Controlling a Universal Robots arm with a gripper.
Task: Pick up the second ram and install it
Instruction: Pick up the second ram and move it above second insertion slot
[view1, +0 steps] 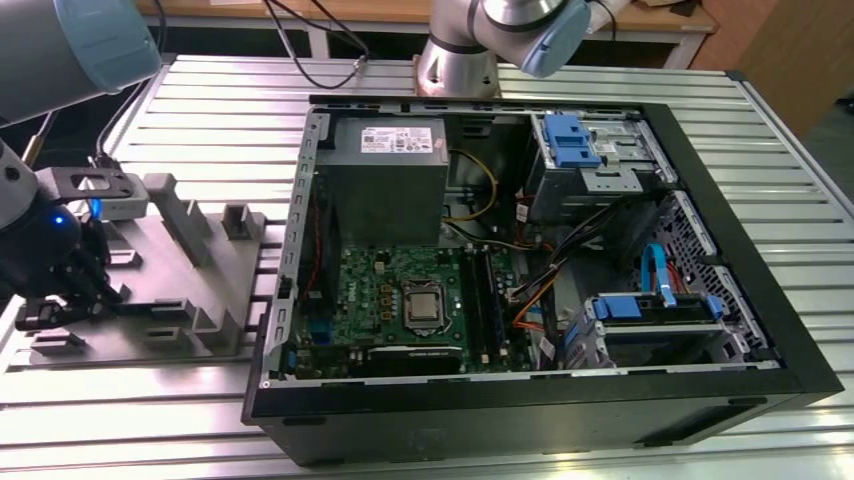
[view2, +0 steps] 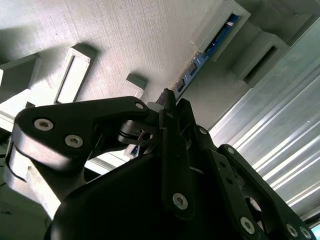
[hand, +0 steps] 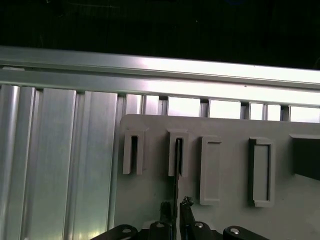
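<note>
My gripper (view1: 74, 300) is low over the grey tray (view1: 200, 260) at the exterior view's left. In the first wrist view the second ram (hand: 176, 170) shows edge-on as a thin dark strip. It runs from a narrow slot of the tray (hand: 150, 200) down between the fingertips of the gripper (hand: 176, 206), which are closed against both its faces. In the second wrist view the ram (view2: 200, 62), dark with blue marks, lies in the slot of the tray (view2: 125, 40), with its near end inside the gripper (view2: 167, 97).
An open black computer case (view1: 534, 390) lies to the exterior view's right of the tray, with a green motherboard (view1: 400, 300), a grey power supply (view1: 387, 150), blue drive cages (view1: 574, 140) and loose cables inside. Upright posts (view1: 180, 225) stand on the tray. The arm's base (view1: 461, 60) is behind the case.
</note>
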